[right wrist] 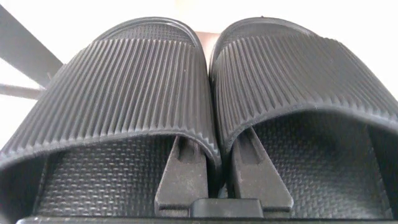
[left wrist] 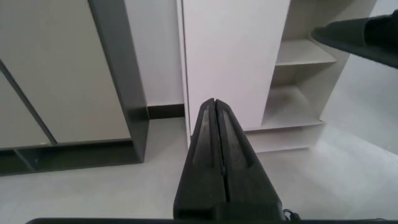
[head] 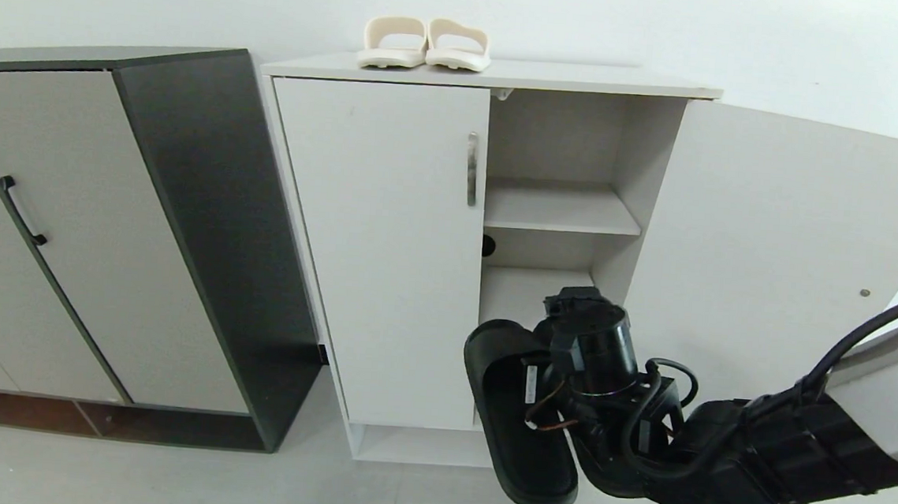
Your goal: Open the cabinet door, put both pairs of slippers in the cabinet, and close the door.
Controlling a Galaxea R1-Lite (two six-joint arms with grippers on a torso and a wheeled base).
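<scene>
Head view: black slippers (head: 520, 423) before white cabinet (head: 379, 239) on grey floor (head: 164, 477).

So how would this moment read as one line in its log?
right claw: shut on black slippers | white cabinet: right door open | cream slippers: on top | left claw: shut, empty

Around the cabinet (head: 385, 263)
One pair (head: 424, 45) lies on its top; the other pair (head: 516, 423) hangs before its open right half.

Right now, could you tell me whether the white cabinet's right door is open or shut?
Open: the right door is swung wide, baring the shelves inside.
</scene>
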